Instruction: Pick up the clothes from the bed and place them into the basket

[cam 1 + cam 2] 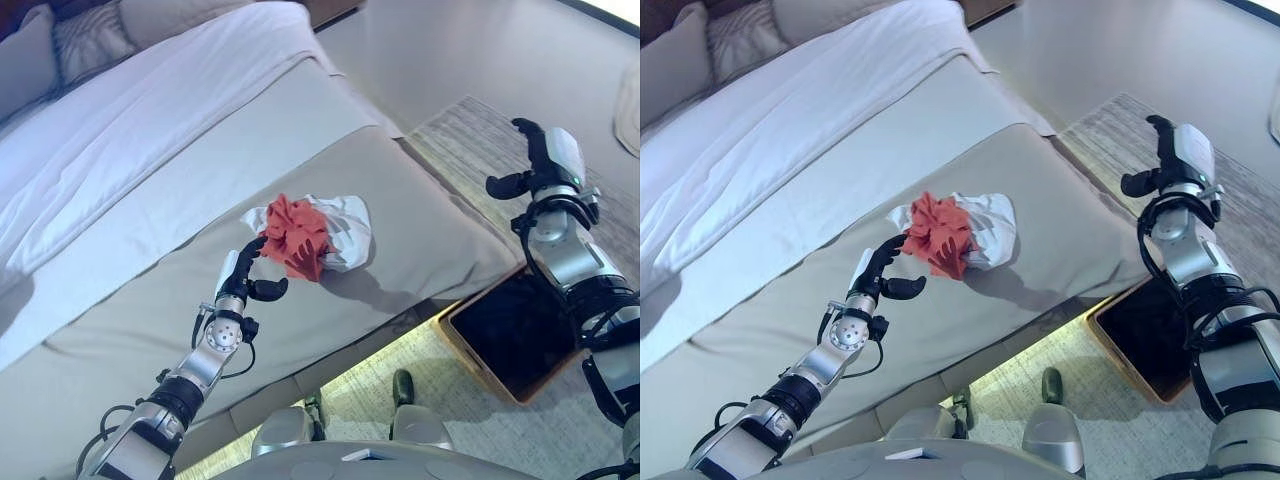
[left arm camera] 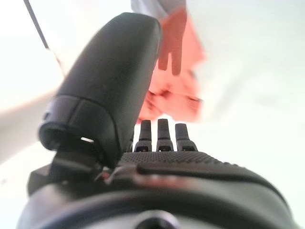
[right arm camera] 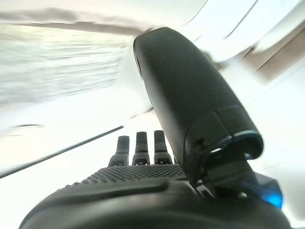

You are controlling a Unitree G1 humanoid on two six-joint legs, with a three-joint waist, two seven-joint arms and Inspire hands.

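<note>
A crumpled red cloth (image 1: 297, 237) lies on a white cloth (image 1: 345, 225) on the bed's grey cover (image 1: 420, 220), near the foot edge. My left hand (image 1: 247, 270) is open just left of the red cloth, its fingers reaching toward it; the red cloth shows past the fingers in the left wrist view (image 2: 174, 90). My right hand (image 1: 535, 160) is open and empty, raised in the air above the rug to the right of the bed. The basket (image 1: 515, 335), tan-rimmed with a dark inside, stands on the floor at the bed's foot, below the right arm.
White sheets (image 1: 170, 110) and pillows (image 1: 90, 35) cover the far part of the bed. A patterned rug (image 1: 480, 130) lies on the floor to the right.
</note>
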